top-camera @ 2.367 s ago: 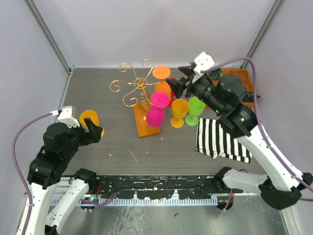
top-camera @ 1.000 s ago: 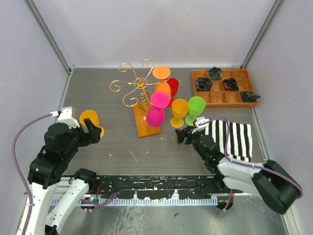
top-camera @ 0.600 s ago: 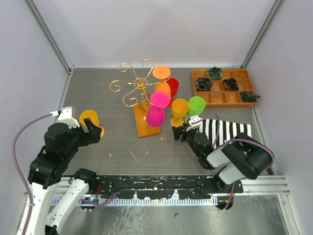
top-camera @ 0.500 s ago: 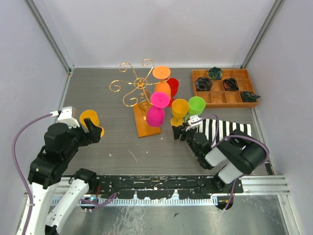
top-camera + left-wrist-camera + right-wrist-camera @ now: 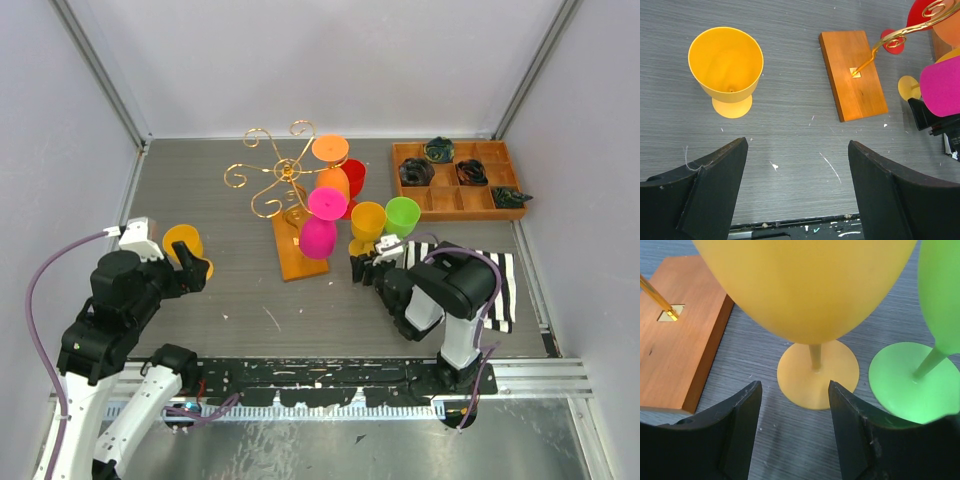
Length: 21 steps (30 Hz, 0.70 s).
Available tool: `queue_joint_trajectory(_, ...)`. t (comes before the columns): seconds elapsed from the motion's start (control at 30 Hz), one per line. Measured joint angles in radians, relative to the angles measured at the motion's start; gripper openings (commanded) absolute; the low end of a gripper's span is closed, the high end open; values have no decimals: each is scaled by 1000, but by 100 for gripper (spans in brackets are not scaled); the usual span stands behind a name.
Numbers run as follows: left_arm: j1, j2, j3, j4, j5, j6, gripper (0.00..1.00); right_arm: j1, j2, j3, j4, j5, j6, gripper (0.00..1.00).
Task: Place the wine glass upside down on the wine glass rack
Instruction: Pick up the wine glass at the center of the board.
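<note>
Just right of the rack (image 5: 285, 172), the orange wine glass (image 5: 807, 285) stands upright, its rim cut off in the wrist view. The right gripper (image 5: 793, 390), now nearer, flanks its foot unclenched. The left gripper (image 5: 797, 150) gapes wide.

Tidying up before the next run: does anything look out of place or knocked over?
Nothing is tipped or spilled. One small black object sticks out over the right edge of the compartmented wooden tray, and the black-and-white striped cloth lies partly under the right arm.

A compartmented wooden tray (image 5: 452, 202) is set far right on the grey table (image 5: 200, 190), with dark items (image 5: 415, 172) held inside. A black-and-white striped cloth (image 5: 506, 286) is laid nearer.
</note>
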Motion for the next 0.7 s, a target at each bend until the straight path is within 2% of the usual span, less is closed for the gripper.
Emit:
queue_joint_trajectory(0.23,0,1,0,1,2,0,88,0,43,55,10,20,-19,59)
queue_joint_trajectory(0.47,0,12,0,4,5,0,88,-2,89,72,20,28,-27,51)
queue_joint_trajectory(0.6,0,15,0,5,10,1,88,-2,104,80,21,33,-24,52)
queue_joint_trajectory(0.7,0,16,0,5,10,1,88,-2,112,91,21,35,-12,56)
